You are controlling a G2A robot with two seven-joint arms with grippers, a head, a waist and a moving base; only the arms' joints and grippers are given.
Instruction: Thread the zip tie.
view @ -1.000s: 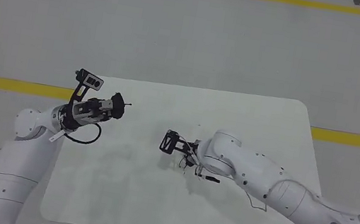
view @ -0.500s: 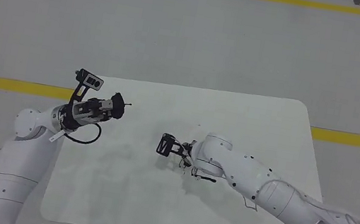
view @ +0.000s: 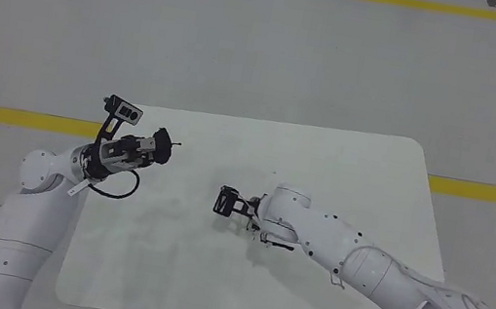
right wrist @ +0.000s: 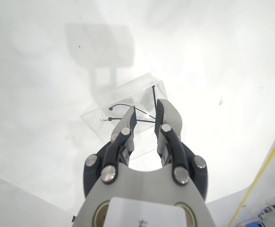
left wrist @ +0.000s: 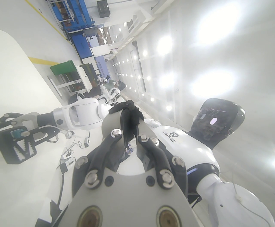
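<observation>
On the white counter [view: 346, 161], near its middle, a clear box [right wrist: 129, 90] holds thin black zip ties [right wrist: 153, 96], loosely crossed, each with a small head. The right gripper [right wrist: 146, 104] hangs open over them. By the counter's left edge, the left gripper [left wrist: 129, 114] is pinched closed on a bunched black item [view: 174, 145].

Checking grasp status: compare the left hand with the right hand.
The left hand is shut on a black item; the right hand is open. The left hand sits by the table edge; the right hand hangs over a clear box of zip ties. Both are two-fingered.
</observation>
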